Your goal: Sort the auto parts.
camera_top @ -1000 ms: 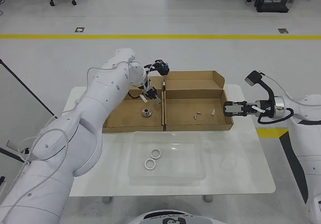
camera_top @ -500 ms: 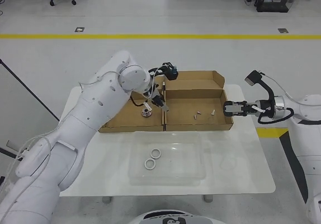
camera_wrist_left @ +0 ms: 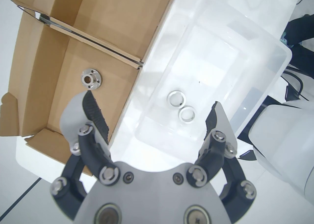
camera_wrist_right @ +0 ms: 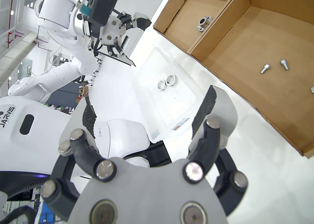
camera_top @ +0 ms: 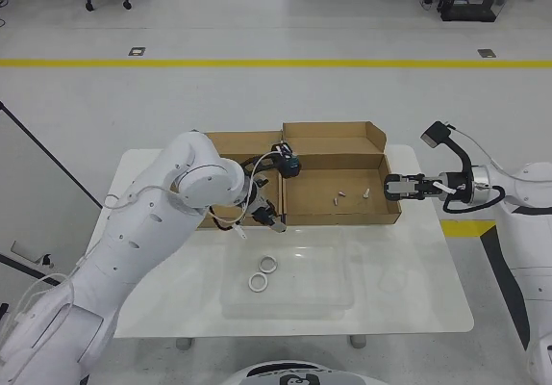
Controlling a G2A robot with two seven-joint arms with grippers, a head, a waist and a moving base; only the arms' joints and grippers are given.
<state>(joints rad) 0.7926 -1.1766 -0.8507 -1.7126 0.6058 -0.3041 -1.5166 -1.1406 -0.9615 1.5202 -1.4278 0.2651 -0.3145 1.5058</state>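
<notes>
Two metal rings [camera_wrist_left: 176, 98] [camera_top: 268, 263] lie side by side in the clear plastic tray [camera_top: 334, 289]. A flanged metal hub [camera_wrist_left: 91, 79] rests in the left compartment of the cardboard box [camera_top: 334, 135]. Three small screws [camera_top: 338, 200] [camera_wrist_right: 265, 68] lie in the right compartment. My left gripper [camera_wrist_left: 150, 101] [camera_top: 268, 218] hangs open and empty above the box's front wall, between hub and rings. My right gripper [camera_wrist_right: 149, 97] [camera_top: 388, 187] is open and empty at the box's right end.
The box has a cardboard divider [camera_wrist_left: 93, 42] between its compartments and raised flaps at the back. The white table [camera_top: 420, 279] is bare right of the tray. A dark frame [camera_top: 7, 173] stands off the table's left side.
My left arm has swung from above the left compartment back toward the table's front, its open gripper now over the box's front wall. The right arm has not moved.
</notes>
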